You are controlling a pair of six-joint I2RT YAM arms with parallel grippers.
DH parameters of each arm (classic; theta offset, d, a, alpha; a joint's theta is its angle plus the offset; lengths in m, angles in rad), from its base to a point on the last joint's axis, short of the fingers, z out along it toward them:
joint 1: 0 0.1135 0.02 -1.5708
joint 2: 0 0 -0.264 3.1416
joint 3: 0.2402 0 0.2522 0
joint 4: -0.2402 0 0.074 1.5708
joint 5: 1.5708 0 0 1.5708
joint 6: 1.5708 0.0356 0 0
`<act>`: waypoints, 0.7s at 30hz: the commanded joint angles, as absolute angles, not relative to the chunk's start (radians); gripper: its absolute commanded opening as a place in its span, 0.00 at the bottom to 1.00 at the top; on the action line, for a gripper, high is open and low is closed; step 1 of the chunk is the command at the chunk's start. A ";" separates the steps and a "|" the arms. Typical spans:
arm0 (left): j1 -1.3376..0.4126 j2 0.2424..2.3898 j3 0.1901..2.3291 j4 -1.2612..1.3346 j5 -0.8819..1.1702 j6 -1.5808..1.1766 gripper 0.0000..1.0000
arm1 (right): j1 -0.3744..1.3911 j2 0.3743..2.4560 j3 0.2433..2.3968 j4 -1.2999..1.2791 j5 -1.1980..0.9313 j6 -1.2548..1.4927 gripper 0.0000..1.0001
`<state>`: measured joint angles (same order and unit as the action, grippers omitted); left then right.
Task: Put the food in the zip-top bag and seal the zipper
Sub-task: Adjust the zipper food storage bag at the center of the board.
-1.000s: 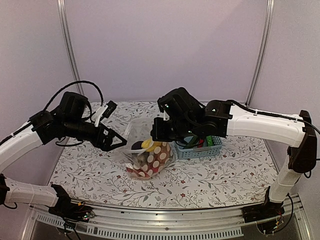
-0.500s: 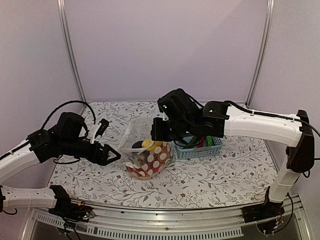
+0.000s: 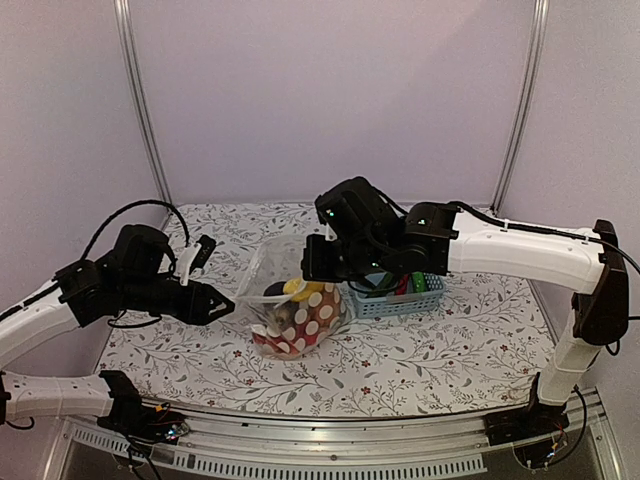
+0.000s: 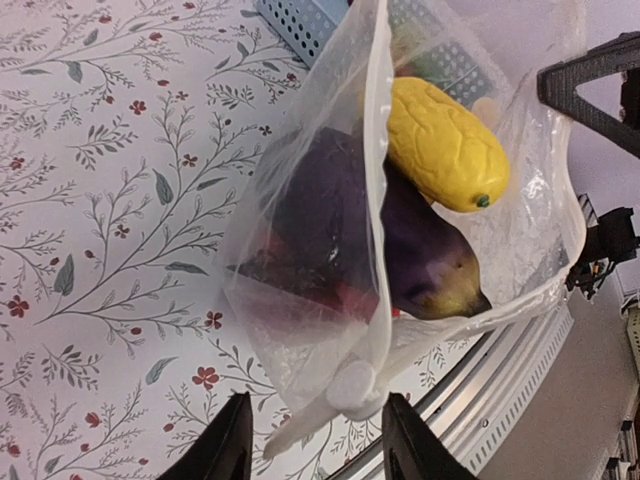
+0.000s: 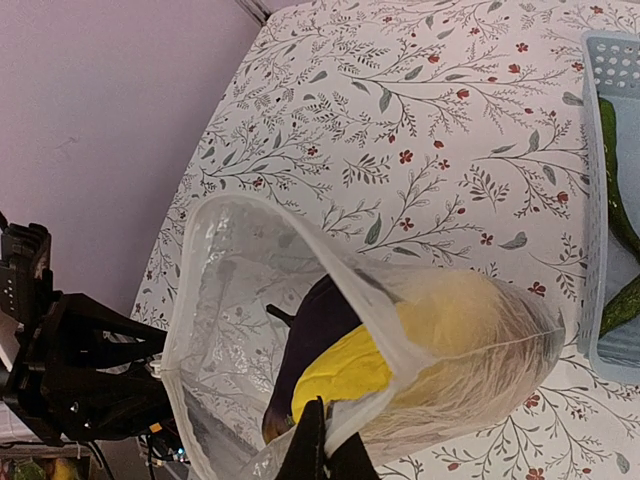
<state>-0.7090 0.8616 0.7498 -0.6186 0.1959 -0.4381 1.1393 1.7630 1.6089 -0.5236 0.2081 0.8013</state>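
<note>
Pinched the zip-top bag (image 3: 300, 320) by its rim in the right tool (image 5: 325, 440), pressed together. Straddled a bag corner with the left tool (image 4: 318, 415), partly open and closing. Found the bag on the surface (image 3: 430, 350) just beside the basket (image 3: 405, 300), eggplant (image 4: 420, 250) and yellow piece (image 4: 445, 145) inside.

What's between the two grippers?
The clear polka-dot plastic bag, holding a yellow lemon-like piece and a dark purple eggplant; the top view shows it.

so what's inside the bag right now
Through the mouth of the bag you can see a yellow lemon against a purple eggplant, with something red underneath. Whatever lies at the bottom is covered by those pieces and the dotted plastic.
</note>
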 commanded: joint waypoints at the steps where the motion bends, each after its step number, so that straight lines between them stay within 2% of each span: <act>1: -0.721 0.855 0.726 -0.626 0.200 -0.435 0.43 | 1.132 1.772 1.606 -0.512 0.232 0.808 0.00; 5: -0.722 0.849 0.723 -0.643 0.206 -0.437 0.41 | 1.130 1.770 1.603 -0.515 0.233 0.813 0.00; 9: -0.723 0.842 0.726 -0.655 0.195 -0.440 0.34 | 1.130 1.768 1.603 -0.517 0.233 0.813 0.00; 12: -0.723 0.837 0.724 -0.656 0.187 -0.443 0.22 | 1.130 1.766 1.601 -0.518 0.235 0.814 0.00; 18: -0.723 0.847 0.726 -0.652 0.186 -0.441 0.14 | 1.129 1.766 1.598 -0.518 0.234 0.816 0.00; 21: -0.723 0.856 0.728 -0.632 0.187 -0.429 0.00 | 1.127 1.766 1.598 -0.519 0.237 0.813 0.00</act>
<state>-0.7101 0.8467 0.7364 -0.6361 0.1932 -0.4397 1.1374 1.7630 1.6089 -0.5236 0.2104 0.8097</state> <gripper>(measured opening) 0.081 0.006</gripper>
